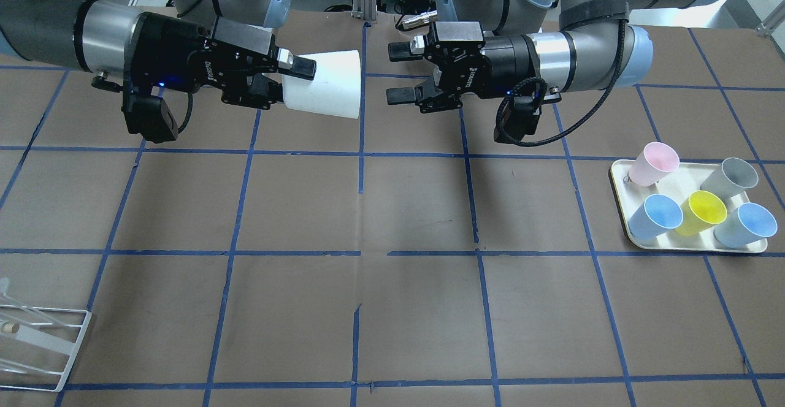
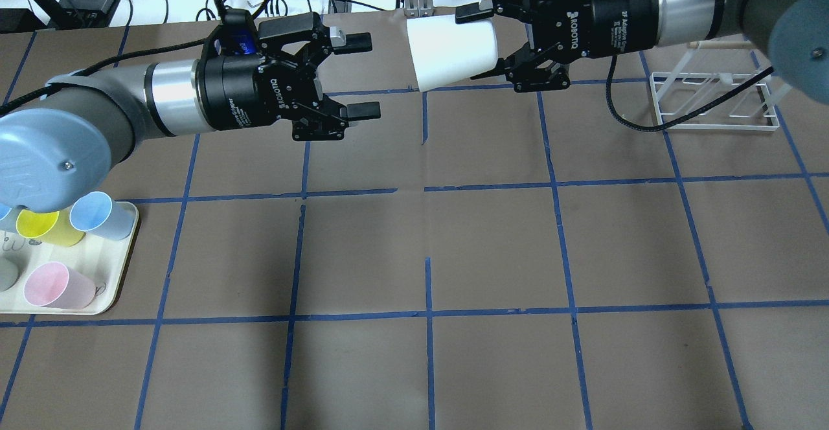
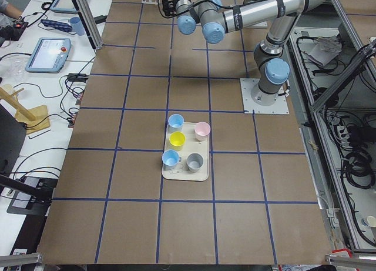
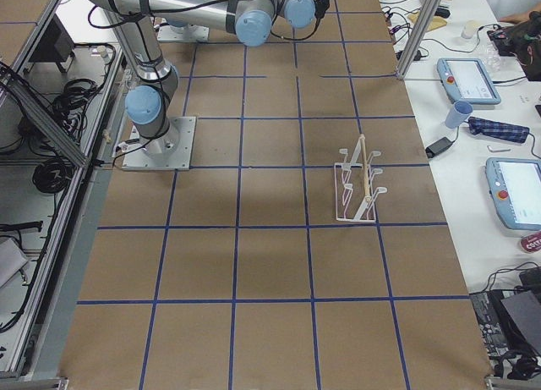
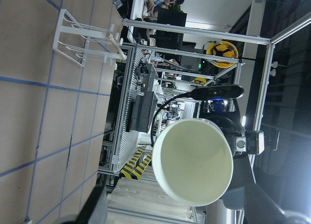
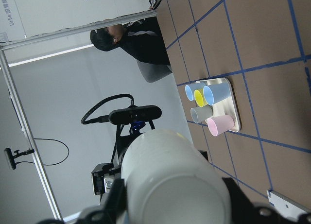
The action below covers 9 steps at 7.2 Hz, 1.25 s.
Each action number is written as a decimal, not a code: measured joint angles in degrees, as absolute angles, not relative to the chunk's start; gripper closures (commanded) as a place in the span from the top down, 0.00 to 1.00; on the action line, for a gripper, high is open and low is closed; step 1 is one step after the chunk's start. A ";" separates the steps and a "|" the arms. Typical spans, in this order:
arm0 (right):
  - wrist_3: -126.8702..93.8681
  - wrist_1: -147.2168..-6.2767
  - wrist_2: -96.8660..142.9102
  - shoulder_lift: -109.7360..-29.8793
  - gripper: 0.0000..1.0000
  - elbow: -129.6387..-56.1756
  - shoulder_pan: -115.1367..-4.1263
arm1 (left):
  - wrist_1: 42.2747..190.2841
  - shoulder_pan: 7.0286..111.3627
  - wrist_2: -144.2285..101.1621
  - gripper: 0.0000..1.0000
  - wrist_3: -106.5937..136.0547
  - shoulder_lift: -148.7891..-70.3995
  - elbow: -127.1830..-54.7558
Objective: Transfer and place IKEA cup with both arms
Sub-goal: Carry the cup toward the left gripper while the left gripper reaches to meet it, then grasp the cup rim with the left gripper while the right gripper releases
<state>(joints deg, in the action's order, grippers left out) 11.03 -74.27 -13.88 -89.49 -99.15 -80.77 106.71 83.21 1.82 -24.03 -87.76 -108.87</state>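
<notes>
Left wrist-mounted: IKEA cup (image 5: 193,161) mouth-on

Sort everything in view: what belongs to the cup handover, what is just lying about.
In the job: IKEA cup, held sideways by right gripper; left gripper, open, facing it.
Lying about: tray with pink cup, grey cup, yellow cup and two blue cups; white rack, maybe the drop-off.

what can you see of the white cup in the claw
The IKEA cup is a plain white, tapered tumbler with no handle, plastic by its look. It lies sideways in the air, its narrow base end pinched by the right claw, its open mouth facing the open left claw, which does not touch it.
</notes>
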 measured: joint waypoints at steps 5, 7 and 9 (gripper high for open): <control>10.40 -73.78 -12.40 -89.74 0.20 -100.72 -80.39 | 99.33 86.11 -3.36 0.98 -20.11 -86.67 -108.23; 10.38 -73.74 -12.24 -90.01 0.20 -100.67 -80.46 | 92.00 87.01 -3.48 0.97 -14.58 -87.83 -108.39; 10.37 -73.68 -12.20 -90.34 0.20 -100.71 -80.62 | 89.09 88.28 -3.44 0.75 -13.12 -89.07 -108.40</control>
